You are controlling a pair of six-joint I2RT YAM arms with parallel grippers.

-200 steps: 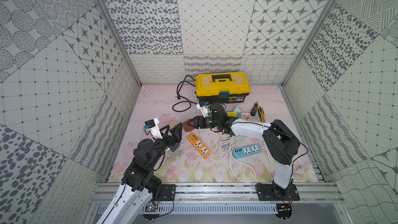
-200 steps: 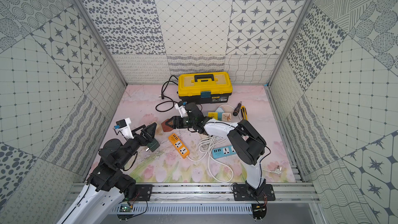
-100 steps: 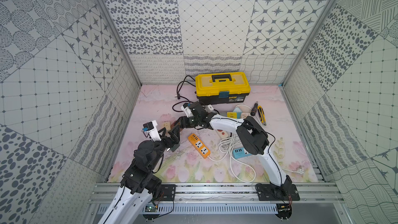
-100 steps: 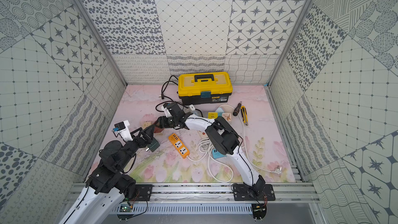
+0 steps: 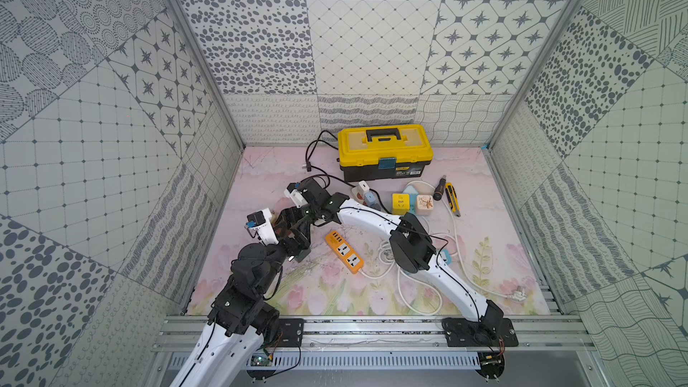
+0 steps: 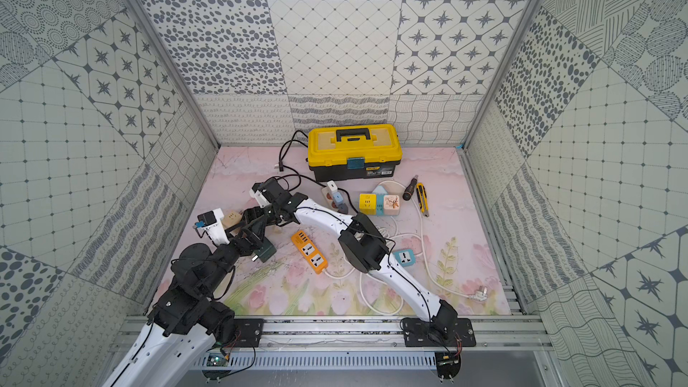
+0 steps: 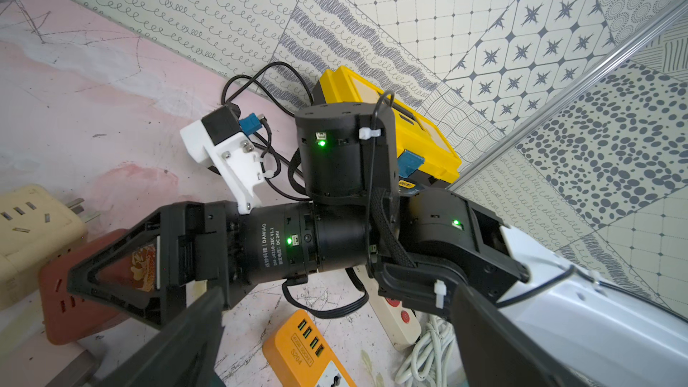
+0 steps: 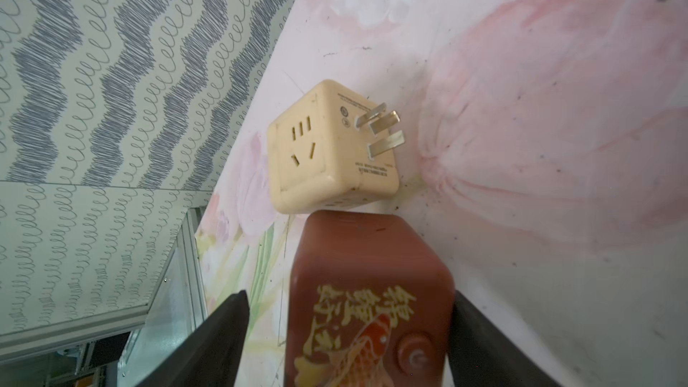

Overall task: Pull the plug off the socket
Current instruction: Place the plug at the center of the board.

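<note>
In the right wrist view a red-brown cube plug (image 8: 372,292) with a gold fish print rests on the mat between the fingers of my right gripper (image 8: 350,292). The jaws are open, with a clear gap on one side. Just beyond it lies a cream cube socket (image 8: 331,150) with three bare prongs, touching or nearly touching the red-brown cube. In both top views my right gripper (image 5: 288,217) reaches to the mat's left side. My left gripper (image 7: 338,292) is open and empty, just in front of it. A dark green cube (image 6: 266,251) lies under my left gripper (image 6: 249,236).
An orange power strip (image 5: 344,256) lies right of the grippers, with coiled white cable (image 5: 391,255) beyond. A yellow toolbox (image 5: 385,150) stands at the back, and cube adapters (image 5: 400,202), a screwdriver and a knife (image 5: 452,195) lie in front of it. The left wall is close.
My right arm swung left with the red-brown cube, set it on the mat beside the cream cube, and opened its jaws. My left gripper stayed open and hardly moved.
</note>
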